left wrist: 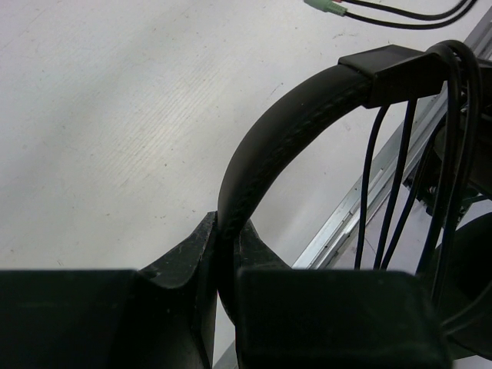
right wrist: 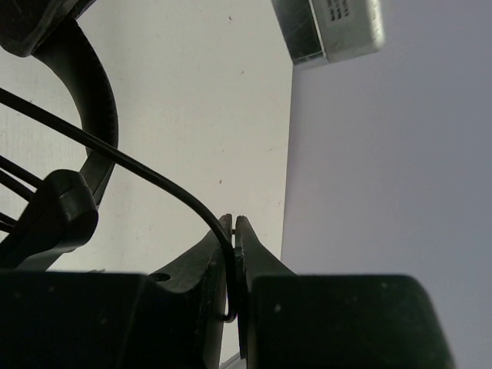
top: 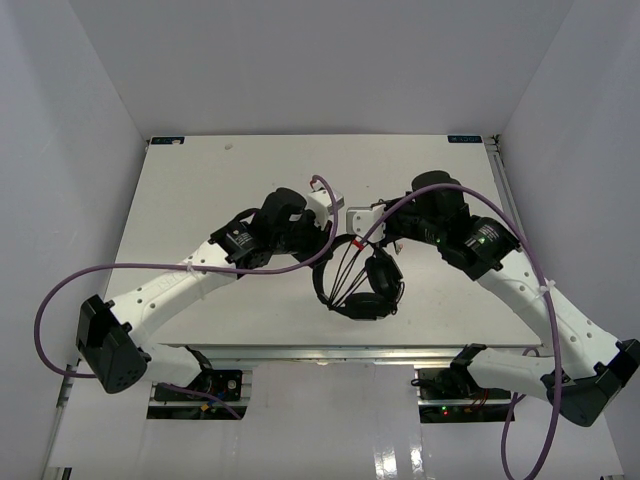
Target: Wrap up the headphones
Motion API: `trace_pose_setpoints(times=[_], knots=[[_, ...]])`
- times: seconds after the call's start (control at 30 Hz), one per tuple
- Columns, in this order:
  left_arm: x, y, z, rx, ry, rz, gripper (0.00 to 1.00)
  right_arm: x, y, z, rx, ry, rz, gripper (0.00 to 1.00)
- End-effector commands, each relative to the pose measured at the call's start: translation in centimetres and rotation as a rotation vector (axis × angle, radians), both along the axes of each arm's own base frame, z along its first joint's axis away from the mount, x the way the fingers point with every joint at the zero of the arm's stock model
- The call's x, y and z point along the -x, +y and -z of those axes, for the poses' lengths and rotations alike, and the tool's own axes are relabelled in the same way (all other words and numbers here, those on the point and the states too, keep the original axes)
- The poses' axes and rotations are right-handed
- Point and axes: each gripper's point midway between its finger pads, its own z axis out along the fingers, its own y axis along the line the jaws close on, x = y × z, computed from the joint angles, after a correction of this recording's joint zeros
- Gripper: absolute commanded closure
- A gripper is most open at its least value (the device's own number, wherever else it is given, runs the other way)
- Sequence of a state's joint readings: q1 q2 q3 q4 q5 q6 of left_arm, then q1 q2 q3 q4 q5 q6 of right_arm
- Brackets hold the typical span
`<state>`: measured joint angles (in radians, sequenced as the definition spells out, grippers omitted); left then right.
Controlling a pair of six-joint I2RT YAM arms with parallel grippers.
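The black headphones [top: 365, 285] hang over the middle of the table near its front edge. My left gripper [top: 333, 241] is shut on the headband [left wrist: 284, 131], which sits clamped between the fingers [left wrist: 201, 254]. The thin black cord [left wrist: 384, 177] runs in several strands from the headband down to the earcups [top: 382, 272]. My right gripper [top: 372, 237] is shut on the cord [right wrist: 154, 173], pinched between its fingertips [right wrist: 223, 231] just right of the headband [right wrist: 96, 100]. The reddish plug [top: 355, 243] shows near the headband top.
The white table [top: 200, 180] ends in an aluminium rail [top: 330, 350] at the front, seen below the headphones in the left wrist view [left wrist: 361, 200]. White walls [top: 90, 120] close in the sides and back. Purple cables [top: 60, 290] loop beside both arms.
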<state>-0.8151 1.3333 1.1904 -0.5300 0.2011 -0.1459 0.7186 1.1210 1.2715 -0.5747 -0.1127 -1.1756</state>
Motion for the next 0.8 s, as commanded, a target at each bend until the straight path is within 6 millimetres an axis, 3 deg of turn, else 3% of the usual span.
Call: trace_pose_setpoints(times=[0.0,0.17,0.4,0.77], knots=[[1.0,-0.8,-5.2,0.129,-0.073,0.042,1.00,-0.3,0.4,-1.1,-0.081,0.005,-0.004,0.92],[0.9,-0.3,-6.1,0.136,-0.091,0.023,1.00,-0.3,-0.3,-1.3,-0.135,0.053,-0.009,0.92],[0.7,0.2,-7.3,0.136,-0.109,-0.006,1.00,0.0,-2.0,0.2,-0.202,0.141,-0.030,0.92],[-0.3,-0.3,-7.9,0.131,-0.097,-0.040,1.00,1.4,-1.9,1.4,-0.323,0.243,-0.080,0.92]])
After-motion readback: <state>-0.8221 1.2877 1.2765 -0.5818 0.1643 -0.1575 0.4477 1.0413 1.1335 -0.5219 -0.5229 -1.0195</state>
